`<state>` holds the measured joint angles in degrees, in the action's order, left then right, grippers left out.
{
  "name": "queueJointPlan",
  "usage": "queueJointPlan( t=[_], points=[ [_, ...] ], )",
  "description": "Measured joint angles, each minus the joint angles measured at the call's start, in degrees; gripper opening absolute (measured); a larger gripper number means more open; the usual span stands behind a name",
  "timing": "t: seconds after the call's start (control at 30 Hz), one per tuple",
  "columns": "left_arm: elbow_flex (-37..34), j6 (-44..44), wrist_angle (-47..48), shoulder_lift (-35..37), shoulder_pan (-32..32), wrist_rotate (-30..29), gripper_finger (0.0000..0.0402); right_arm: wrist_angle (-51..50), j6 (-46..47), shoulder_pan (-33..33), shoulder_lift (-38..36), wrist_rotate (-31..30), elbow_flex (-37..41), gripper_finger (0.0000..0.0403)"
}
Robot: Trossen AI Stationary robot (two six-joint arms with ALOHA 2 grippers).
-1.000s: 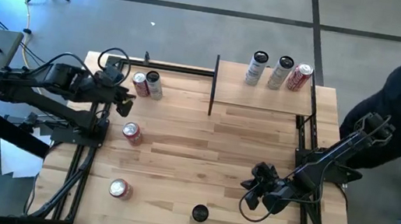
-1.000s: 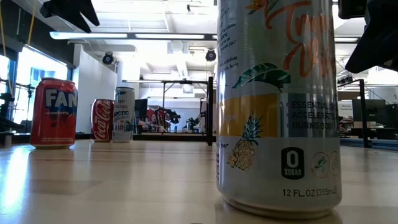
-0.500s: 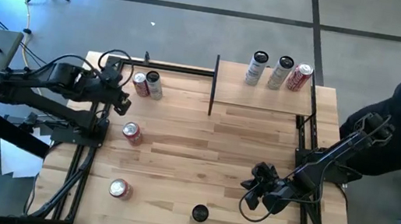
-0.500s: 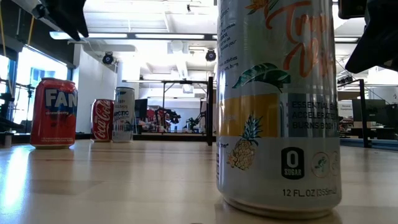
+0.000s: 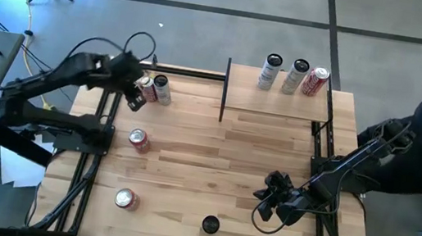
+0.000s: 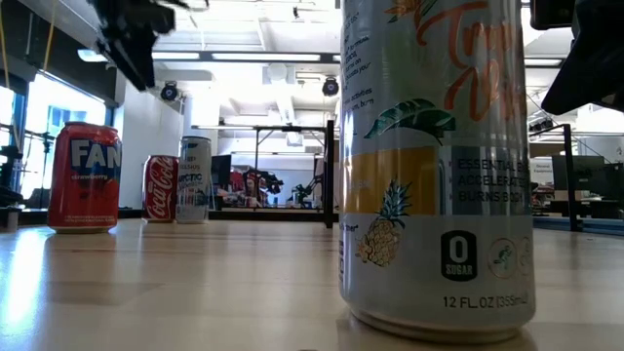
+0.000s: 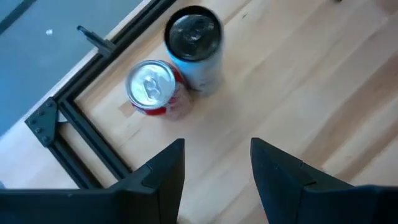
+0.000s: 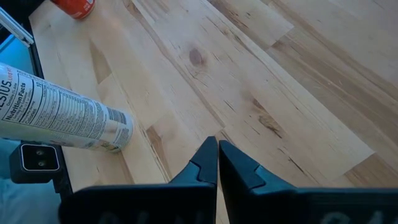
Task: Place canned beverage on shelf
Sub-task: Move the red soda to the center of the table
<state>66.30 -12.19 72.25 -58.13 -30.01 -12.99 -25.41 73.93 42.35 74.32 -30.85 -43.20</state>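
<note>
Three cans (image 5: 292,76) stand on the shelf (image 5: 276,102); left tool (image 5: 136,98) hovers nearby.

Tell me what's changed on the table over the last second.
The left gripper swung toward the table's far edge and now hovers above the red can and dark-topped can standing together there, holding nothing. In the left wrist view its fingers show a gap. The right gripper stayed shut near the front. All cans, including three on the shelf, kept their places.
</note>
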Motion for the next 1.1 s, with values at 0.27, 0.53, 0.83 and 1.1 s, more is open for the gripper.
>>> queueJointPlan(
  t=[0.27,0.53,0.83,1.1],
  points=[
    [0.0,6.37,-3.55,-9.64,-11.07,7.39,0.0166,0.0,0.0,0.01,0.0,0.0,0.0,0.0],
    [2.64,6.97,-6.91,-15.72,-18.04,9.81,0.0195,-0.01,0.0,0.01,0.0,0.0,0.0,0.0],
    [2.97,9.93,-9.4,-20.64,-24.14,10.96,0.0198,0.0,0.0,0.0,0.0,0.0,0.0,0.0],
    [2.97,17.44,-8.45,-22.45,-27.66,15.72,0.0204,0.0,0.0,0.01,0.0,0.0,0.0,0.0]
  ],
)
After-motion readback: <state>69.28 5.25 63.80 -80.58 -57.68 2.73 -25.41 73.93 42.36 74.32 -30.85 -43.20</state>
